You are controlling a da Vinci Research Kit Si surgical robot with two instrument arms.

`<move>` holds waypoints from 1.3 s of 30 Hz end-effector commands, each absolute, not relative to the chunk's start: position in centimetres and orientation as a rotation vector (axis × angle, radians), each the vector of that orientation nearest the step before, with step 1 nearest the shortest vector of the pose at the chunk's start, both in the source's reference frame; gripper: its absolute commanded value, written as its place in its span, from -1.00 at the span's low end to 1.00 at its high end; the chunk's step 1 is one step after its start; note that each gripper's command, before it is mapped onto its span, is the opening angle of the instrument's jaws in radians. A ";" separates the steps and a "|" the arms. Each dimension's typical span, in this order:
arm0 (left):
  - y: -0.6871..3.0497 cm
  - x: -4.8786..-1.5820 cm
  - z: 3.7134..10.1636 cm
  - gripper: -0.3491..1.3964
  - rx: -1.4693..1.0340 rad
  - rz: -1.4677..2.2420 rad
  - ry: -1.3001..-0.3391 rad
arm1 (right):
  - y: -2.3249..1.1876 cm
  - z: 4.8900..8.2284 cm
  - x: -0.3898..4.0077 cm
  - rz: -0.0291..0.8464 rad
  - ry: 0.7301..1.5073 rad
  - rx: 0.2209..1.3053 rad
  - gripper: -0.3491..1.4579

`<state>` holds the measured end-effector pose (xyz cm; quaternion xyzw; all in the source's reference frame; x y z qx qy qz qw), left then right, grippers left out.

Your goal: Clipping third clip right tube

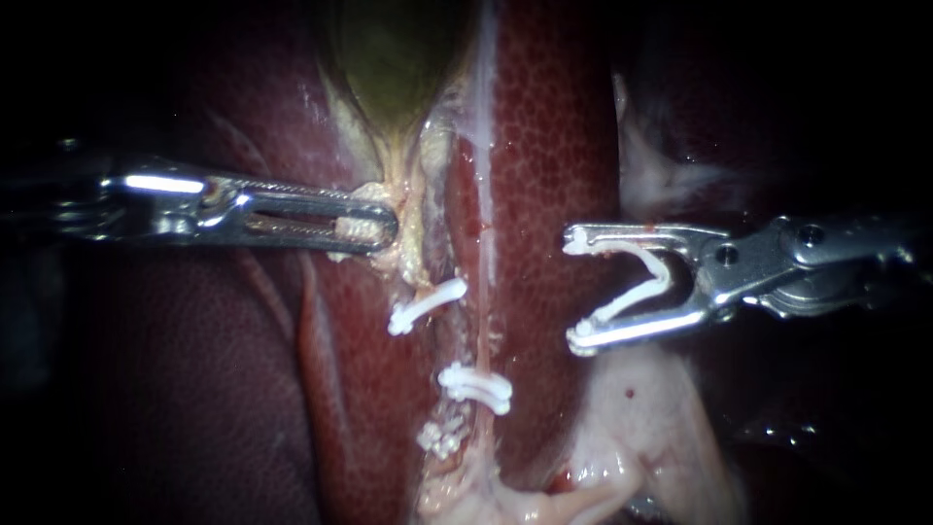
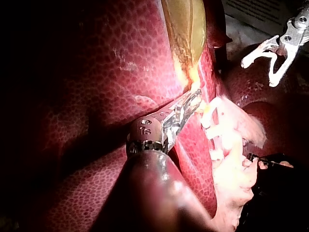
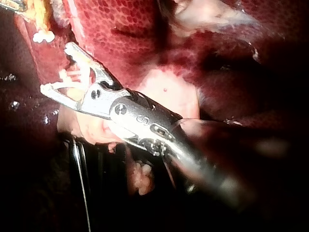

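The liver (image 1: 554, 146) is filling most of the endoscope view, dark red and mottled. The greenish gallbladder (image 1: 398, 58) is lying in a cleft at the top and tapering down into yellowish tissue (image 1: 413, 245). A mass of pale pink tissue (image 1: 651, 428) is spreading across the lower right. The left instrument (image 1: 384, 227) is reaching in level from the left. Its long slotted jaws are pressing together on that yellowish tissue just below the gallbladder's narrow end, and a bit of it is showing through the slot. The right instrument (image 1: 575, 290) is coming in from the right with its jaws standing wide apart. Both jaws are cradling an open clip (image 1: 641, 282), a white V whose legs are lying along their inner faces and whose bend is sitting back toward the hinge. These jaws are hovering over the liver, beside the right tube (image 1: 483, 335) and apart from it, with bare liver showing between the tips and the tube. That tube, thin and reddish, is running down from the pale band on the liver right of the gallbladder toward the bottom of the view. A closed white clip (image 1: 476, 386) is crossing it, lower than the right instrument's jaws. A tilted clip (image 1: 428, 304) is sitting higher up, just left of the tube and right under the yellowish tissue. A third, blurred clip (image 1: 440, 437) is lying lowest, and I cannot tell what it is gripping.
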<state>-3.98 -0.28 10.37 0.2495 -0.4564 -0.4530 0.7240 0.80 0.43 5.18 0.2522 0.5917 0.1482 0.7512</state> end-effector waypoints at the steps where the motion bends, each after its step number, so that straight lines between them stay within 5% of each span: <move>1: -0.29 -3.98 10.37 -1.00 0.550 -1.000 -1.008 | 0.43 5.18 0.79 0.324 1.292 0.551 0.04; 39: 0.29 -3.34 9.73 -0.98 0.455 -1.002 -1.048 | 0.39 5.18 0.84 0.322 1.292 0.548 0.04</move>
